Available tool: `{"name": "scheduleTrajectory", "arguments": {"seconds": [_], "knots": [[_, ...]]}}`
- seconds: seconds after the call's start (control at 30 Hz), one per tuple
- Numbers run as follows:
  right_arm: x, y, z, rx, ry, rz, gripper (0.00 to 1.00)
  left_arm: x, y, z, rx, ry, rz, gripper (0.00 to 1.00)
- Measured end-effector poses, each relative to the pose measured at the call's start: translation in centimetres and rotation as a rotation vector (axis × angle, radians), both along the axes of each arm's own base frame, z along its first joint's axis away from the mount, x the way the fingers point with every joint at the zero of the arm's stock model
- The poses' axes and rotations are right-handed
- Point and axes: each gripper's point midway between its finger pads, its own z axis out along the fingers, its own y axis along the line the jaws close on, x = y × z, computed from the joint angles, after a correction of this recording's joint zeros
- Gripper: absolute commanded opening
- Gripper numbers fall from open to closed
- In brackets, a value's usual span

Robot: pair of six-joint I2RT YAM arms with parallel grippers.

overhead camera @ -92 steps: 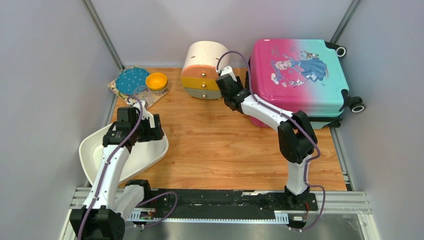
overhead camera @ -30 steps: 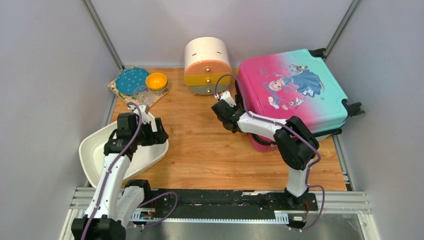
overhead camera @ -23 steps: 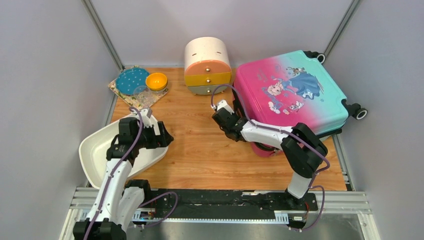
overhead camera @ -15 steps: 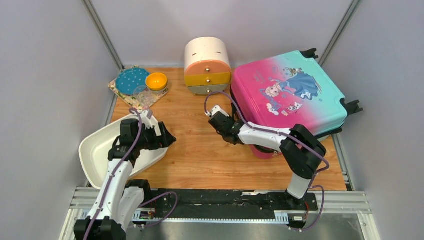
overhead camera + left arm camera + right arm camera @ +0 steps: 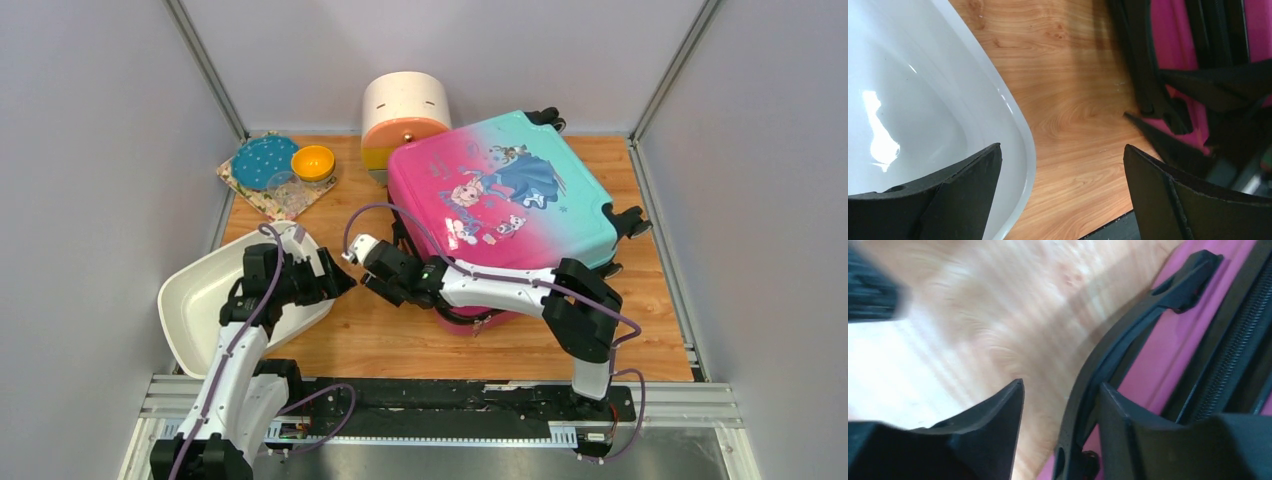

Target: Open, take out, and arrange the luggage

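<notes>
The luggage (image 5: 500, 200), a pink-to-teal hard-shell suitcase with a princess print, lies closed and tilted at the table's middle right, its black wheels at the far right. My right gripper (image 5: 385, 272) is at its near left corner. In the right wrist view the black carry handle (image 5: 1128, 335) passes between my open fingers, against the right finger (image 5: 1128, 430), with a gap to the left one; pink shell (image 5: 1178, 340) lies beyond. My left gripper (image 5: 335, 283) is open and empty over the white basin's rim (image 5: 1023, 140); the pink shell (image 5: 1173, 40) shows at the upper right of that view.
The white plastic basin (image 5: 200, 300) sits at the near left. The round cream drawer cabinet (image 5: 400, 105) stands at the back, partly hidden by the luggage. A patterned mat with a teal plate (image 5: 262, 160), an orange bowl (image 5: 313, 162) and a clear glass (image 5: 283, 185) lies at the back left.
My right arm has drawn the luggage left and nearer, turning it; it now covers part of the cabinet. My left gripper has edged right along the basin's rim.
</notes>
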Motion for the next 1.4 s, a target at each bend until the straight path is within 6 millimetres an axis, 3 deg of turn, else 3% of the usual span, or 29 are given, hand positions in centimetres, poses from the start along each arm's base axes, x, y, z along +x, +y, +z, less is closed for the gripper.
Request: {"name": "scheduleTrajectory", "arguments": {"seconds": [0.1, 0.3, 0.53, 0.63, 0.77, 0.83, 0.97, 1.17, 1.3, 1.4], "knots": [[-2.4, 2.0, 0.6, 0.037, 0.054, 0.071, 0.78, 0.1, -0.1, 0.4, -0.008, -0.021, -0.006, 0.99], [-3.9, 1.5, 2.2, 0.066, 0.131, 0.091, 0.93, 0.3, -0.2, 1.5, -0.007, -0.08, -0.011, 0.99], [-4.7, 0.4, 6.7, 0.158, 0.191, 0.117, 0.93, 0.4, -0.7, 2.5, -0.028, -0.126, -0.036, 0.98], [-3.9, 0.1, 6.8, 0.126, 0.15, 0.082, 0.91, 0.7, -0.8, 2.5, -0.039, -0.122, -0.037, 0.98], [-1.0, 0.6, 6.1, 0.015, 0.038, -0.01, 0.89, 0.9, -0.5, 2.2, -0.028, -0.113, -0.018, 0.97], [0.2, 1.7, 7.0, 0.044, -0.035, -0.037, 0.89, 1.0, -0.1, 1.9, -0.014, -0.112, 0.006, 0.97], [1.6, 1.6, 9.6, 0.05, -0.207, -0.103, 0.89, 0.9, 0.7, 0.4, 0.01, -0.079, 0.058, 0.97], [1.6, 1.6, 11.3, 0.09, -0.228, -0.105, 0.91, 0.7, 0.5, -0.3, -0.012, -0.076, 0.055, 0.95], [1.5, 0.4, 15.3, 0.206, -0.173, -0.047, 0.93, 0.0, -1.1, -0.8, -0.07, -0.128, -0.022, 0.89], [3.0, -3.4, 20.6, 0.343, -0.152, -0.044, 0.95, -0.2, -2.7, -1.0, -0.084, -0.139, -0.1, 0.85]]}}
